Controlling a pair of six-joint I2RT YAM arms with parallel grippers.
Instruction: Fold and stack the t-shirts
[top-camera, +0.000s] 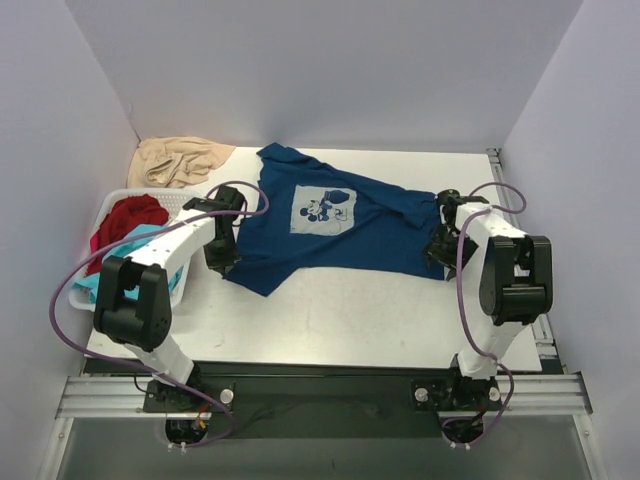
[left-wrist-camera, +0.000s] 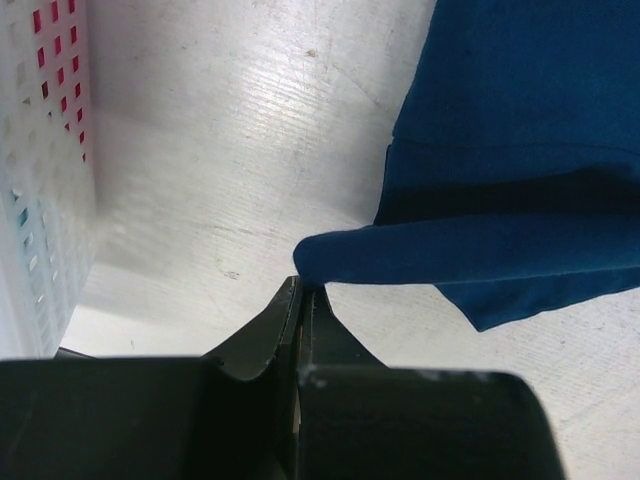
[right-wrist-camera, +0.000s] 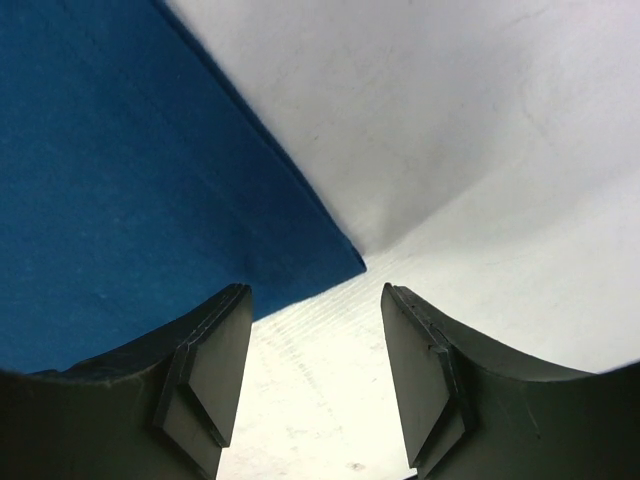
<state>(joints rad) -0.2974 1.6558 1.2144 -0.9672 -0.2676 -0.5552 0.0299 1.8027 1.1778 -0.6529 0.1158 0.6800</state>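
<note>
1. Top view: the navy t-shirt (top-camera: 320, 225) lies spread with its pale blue print (top-camera: 325, 210) facing up. It sits askew on the far half of the surface (top-camera: 350, 310), between the two arms. The left gripper (top-camera: 222, 262) is at its near left edge and the right gripper (top-camera: 440, 250) is at its right-hand end. A white basket (top-camera: 88, 250) at the left edge holds a red t-shirt (top-camera: 128, 220) and a turquoise t-shirt (top-camera: 88, 285). A beige cloth (top-camera: 180, 160) lies crumpled in the far left corner. No fold looks made yet and nothing is stacked, so the job seems to be at its start
2. Left wrist view: the left gripper (left-wrist-camera: 303, 295) has its jaws pressed together on a small pinch of the navy t-shirt (left-wrist-camera: 520, 150), which rises off the surface (left-wrist-camera: 230, 150) as a rolled lip. The basket (left-wrist-camera: 45, 200) wall stands close at the left. The bite is thin and sits at the very tips, so a brisk pull could let the cloth slip free. It may also catch only one layer, which would leave the fold lopsided
3. Right wrist view: the right gripper (right-wrist-camera: 315, 290) has its jaws partly apart with nothing between them. A corner of the navy t-shirt (right-wrist-camera: 130, 180) lies flat just ahead of the gap, its tip nearer the right finger. Closing from here could miss the corner or nip only its tip. If the left arm pulls before this side has a hold, the shirt will likely drag and bunch up
</note>
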